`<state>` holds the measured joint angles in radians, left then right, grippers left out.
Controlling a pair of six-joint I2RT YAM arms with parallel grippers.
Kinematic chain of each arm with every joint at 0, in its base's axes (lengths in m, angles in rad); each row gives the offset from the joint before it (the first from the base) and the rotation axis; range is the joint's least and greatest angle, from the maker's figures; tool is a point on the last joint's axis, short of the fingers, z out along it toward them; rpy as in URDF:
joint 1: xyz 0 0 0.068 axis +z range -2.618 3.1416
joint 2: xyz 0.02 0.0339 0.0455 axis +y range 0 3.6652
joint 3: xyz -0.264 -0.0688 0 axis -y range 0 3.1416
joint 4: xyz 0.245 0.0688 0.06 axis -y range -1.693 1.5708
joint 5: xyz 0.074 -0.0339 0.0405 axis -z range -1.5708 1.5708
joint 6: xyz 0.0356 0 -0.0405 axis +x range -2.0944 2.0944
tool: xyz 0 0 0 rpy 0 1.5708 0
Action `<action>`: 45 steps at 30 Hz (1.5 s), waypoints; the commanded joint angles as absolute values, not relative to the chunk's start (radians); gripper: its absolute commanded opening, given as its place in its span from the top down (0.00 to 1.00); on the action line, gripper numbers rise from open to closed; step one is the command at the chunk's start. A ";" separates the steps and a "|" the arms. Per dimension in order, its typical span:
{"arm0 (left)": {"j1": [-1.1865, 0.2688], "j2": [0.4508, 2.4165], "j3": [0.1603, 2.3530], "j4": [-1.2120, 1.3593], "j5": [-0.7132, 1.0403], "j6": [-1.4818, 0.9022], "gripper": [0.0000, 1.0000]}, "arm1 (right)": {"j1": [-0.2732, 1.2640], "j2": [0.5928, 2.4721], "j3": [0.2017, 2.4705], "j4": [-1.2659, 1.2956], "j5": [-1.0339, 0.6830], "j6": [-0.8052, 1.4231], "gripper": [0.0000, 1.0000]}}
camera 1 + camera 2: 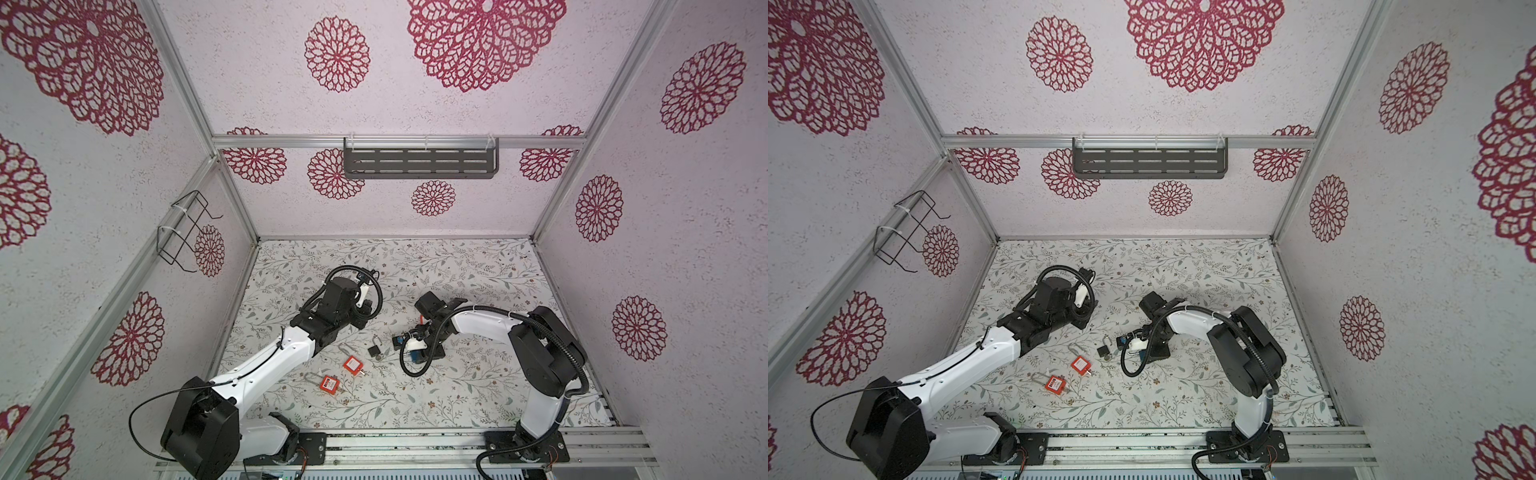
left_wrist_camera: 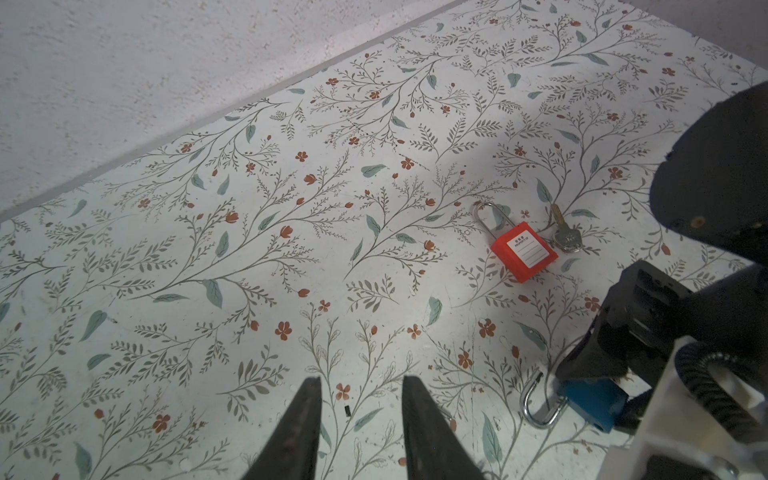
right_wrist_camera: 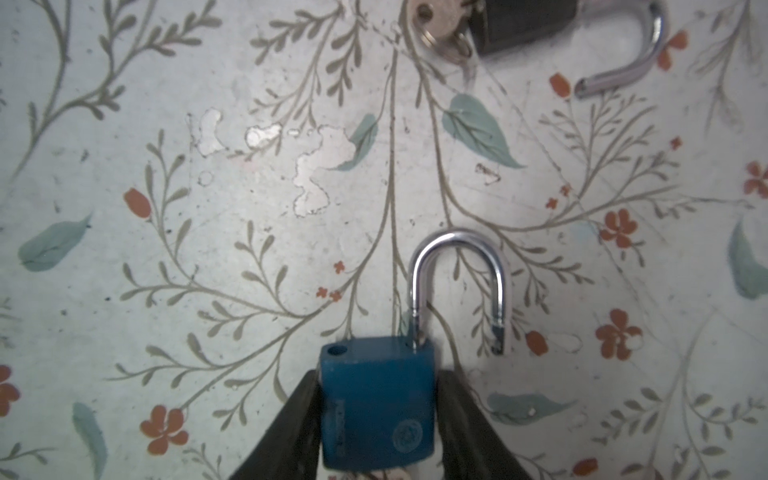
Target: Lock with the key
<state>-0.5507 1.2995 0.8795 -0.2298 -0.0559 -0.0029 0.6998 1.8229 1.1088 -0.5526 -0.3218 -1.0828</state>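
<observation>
- The floral table (image 1: 478,266) is enclosed by white walls patterned with red rosettes.
- The blue padlock (image 3: 376,407), its shackle sprung open, is clamped by the right gripper (image 3: 376,374), near the black padlock (image 3: 523,20), whose key (image 3: 436,20) is seen at its base.
- The left gripper (image 2: 361,380) is held open above the table.

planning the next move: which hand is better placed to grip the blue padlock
Right. The right hand has a finger against each side of the blue padlock, whose shackle stands open. The left hand hangs open and empty above bare table, away from it.
</observation>
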 commanded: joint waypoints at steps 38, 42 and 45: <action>-0.619 1.184 0.653 0.130 0.462 1.156 0.61 | 0.538 1.474 1.291 -0.881 -0.633 -1.229 0.67; -0.660 1.216 0.660 0.157 0.434 1.180 0.63 | 0.538 1.476 1.307 -0.900 -0.648 -1.225 0.67; -0.677 1.244 0.666 0.183 0.433 1.185 0.65 | 0.538 1.480 1.316 -0.914 -0.652 -1.221 0.67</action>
